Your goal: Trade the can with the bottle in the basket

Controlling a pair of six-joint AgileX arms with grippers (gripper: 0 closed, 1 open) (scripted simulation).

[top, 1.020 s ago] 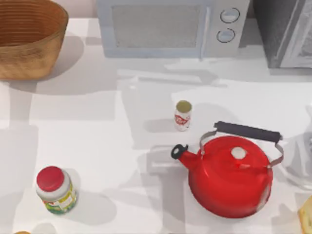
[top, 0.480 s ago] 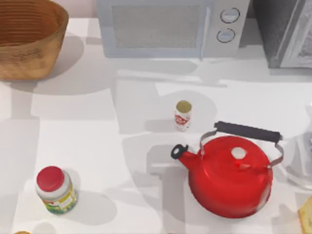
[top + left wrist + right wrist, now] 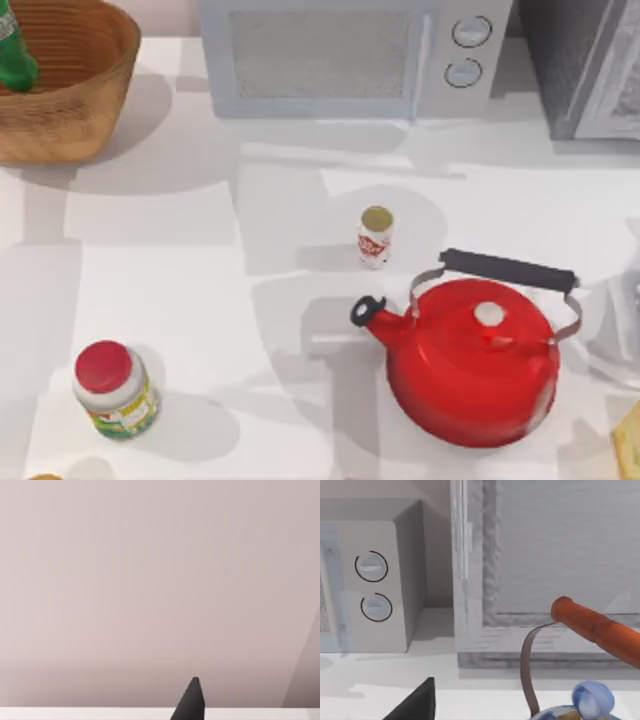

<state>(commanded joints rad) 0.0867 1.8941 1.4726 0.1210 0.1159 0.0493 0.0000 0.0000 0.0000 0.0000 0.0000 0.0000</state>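
Observation:
The small white can (image 3: 376, 236) with a red label and dull gold top stands upright mid-table, just behind the kettle's spout. At the top left sits the woven basket (image 3: 75, 95). The green bottle (image 3: 12, 55) shows at its left side, cut off by the picture's edge. A dark tip of my left gripper (image 3: 192, 702) pokes into the left wrist view, which faces a plain wall. A dark tip of my right gripper (image 3: 415, 704) shows in the right wrist view, facing the microwave's knobs.
A big red kettle (image 3: 475, 360) with a black handle stands right of the can. A red-lidded jar (image 3: 113, 388) stands at the front left. A microwave (image 3: 340, 55) lines the back edge, with a grey cabinet (image 3: 590, 60) beside it.
The green bottle has come into view at the basket's left side; the basket looked empty before. Shadows have shifted across the table. The can, kettle and jar have not moved.

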